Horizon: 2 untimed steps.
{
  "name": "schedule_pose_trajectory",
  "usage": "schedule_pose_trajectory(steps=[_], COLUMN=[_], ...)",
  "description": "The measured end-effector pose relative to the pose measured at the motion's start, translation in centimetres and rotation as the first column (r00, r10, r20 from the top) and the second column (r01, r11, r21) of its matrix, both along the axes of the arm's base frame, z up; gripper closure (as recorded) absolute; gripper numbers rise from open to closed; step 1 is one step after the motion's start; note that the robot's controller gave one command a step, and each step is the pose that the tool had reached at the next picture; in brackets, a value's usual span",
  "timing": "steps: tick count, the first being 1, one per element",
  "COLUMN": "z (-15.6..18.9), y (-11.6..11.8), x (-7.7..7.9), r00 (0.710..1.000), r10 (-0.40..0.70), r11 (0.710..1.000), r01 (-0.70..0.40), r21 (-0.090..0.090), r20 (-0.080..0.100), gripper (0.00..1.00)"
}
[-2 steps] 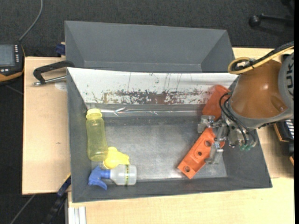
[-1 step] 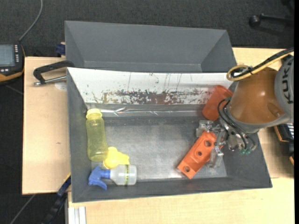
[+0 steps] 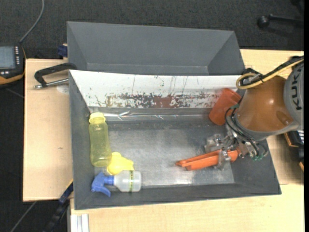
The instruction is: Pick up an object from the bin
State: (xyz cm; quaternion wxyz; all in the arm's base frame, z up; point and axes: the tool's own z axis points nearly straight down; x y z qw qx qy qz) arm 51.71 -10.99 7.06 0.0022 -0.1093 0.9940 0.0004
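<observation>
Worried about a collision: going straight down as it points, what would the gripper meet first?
Probably the right end of the long orange tool lying just under the gripper, though depth is unclear.

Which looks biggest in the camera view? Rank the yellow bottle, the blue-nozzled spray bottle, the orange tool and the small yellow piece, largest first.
1. yellow bottle
2. orange tool and spray bottle: these look about alike, and the tool's right end is hidden under the end effector, so no ranking between them.
3. small yellow piece

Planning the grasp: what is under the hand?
A long flat orange tool reaches under the hand from the left, lying on the bin floor. The part beneath is covered.
</observation>
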Motion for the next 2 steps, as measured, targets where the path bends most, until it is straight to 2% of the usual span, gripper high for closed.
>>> schedule_pose_trajectory(steps=[2], z=[0.0], y=[0.03], x=[0.01], r00=[1.0], r10=[0.001], r11=[1.0], r01=[-0.001], r21=[0.0], r20=[0.0], gripper=[1.0])
